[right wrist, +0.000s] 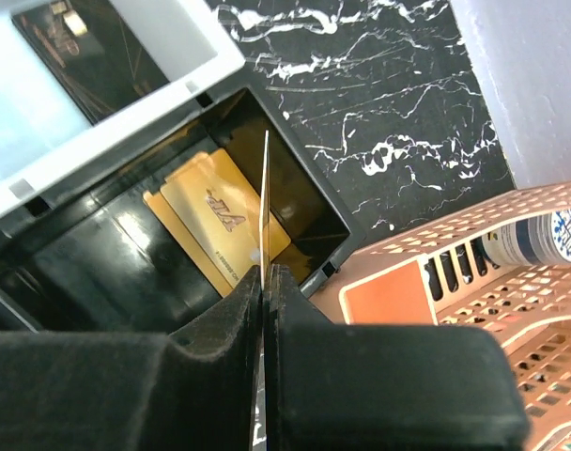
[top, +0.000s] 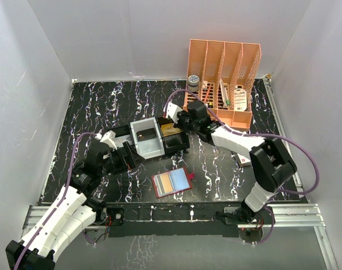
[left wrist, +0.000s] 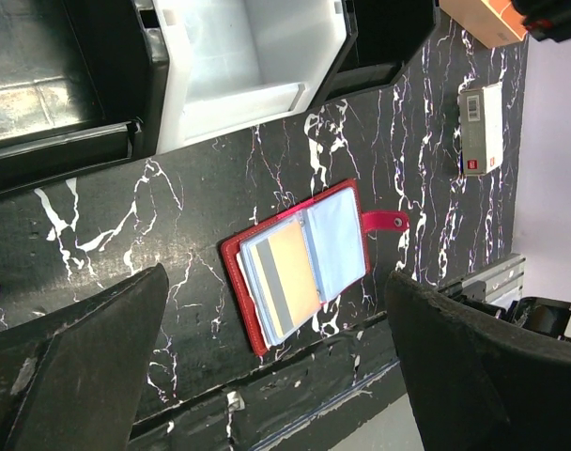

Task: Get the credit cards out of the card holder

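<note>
Right wrist view: my right gripper [right wrist: 265,272] is clamped shut on one card [right wrist: 266,188]. The card shows edge-on as a thin pale line standing upright over a compartment of the black tray [right wrist: 300,183]. Tan-orange cards [right wrist: 215,221] lie flat on that compartment's floor.

To make this drop well, I judge I should lower the card until it is inside the walls and tip it toward flat. Only then should I part the fingers, so it neither catches the rim nor ends up leaning on a wall.

Left wrist view: my left gripper [left wrist: 278,272] is spread wide and holds nothing. It hovers to the left of the red card holder [left wrist: 237,296], which lies open on the marbled table [left wrist: 126,216] near its front edge. An orange card [left wrist: 284,268] with a grey stripe sits in the sleeves, so there is more to pull.
</note>
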Robot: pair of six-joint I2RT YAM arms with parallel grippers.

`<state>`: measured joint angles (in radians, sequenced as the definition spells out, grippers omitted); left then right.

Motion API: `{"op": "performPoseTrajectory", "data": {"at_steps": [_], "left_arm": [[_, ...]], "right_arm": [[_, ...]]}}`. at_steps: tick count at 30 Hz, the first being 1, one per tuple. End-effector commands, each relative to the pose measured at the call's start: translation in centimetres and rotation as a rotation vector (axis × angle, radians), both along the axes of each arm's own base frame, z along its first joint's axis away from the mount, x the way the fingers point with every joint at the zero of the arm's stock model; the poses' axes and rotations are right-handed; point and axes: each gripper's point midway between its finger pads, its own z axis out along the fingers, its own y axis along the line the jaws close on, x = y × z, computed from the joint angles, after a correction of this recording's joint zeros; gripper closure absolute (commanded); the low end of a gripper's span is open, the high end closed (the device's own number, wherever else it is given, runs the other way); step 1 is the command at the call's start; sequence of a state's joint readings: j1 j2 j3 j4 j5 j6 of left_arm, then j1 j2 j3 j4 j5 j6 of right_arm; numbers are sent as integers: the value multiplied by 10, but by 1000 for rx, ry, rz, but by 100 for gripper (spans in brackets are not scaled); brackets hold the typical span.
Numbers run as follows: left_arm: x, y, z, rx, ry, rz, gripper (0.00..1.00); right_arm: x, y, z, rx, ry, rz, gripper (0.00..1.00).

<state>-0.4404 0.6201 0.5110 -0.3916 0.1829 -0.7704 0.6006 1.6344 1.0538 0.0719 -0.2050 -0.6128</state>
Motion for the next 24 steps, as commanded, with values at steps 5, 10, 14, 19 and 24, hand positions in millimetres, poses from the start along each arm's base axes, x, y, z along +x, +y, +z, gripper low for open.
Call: {"op": "performPoseTrajectory", "data": {"at_steps": [5, 10, 14, 19, 24], "left_arm": [[-2, -7, 16, -36, -15, -36, 1], [-2, -9, 17, -45, -10, -44, 1], [-3, -10, 18, -52, -10, -49, 1], [-5, -9, 18, -55, -10, -49, 1], [-5, -11, 18, -59, -9, -56, 1]], "right_arm": [[28, 20, -10, -152, -143, 107, 100], [39, 25, -23, -191, -162, 91, 100], [43, 32, -27, -206, -184, 107, 100], [48, 28, -38, -249, -222, 100, 99], [46, 36, -46, -256, -198, 146, 94]]}}
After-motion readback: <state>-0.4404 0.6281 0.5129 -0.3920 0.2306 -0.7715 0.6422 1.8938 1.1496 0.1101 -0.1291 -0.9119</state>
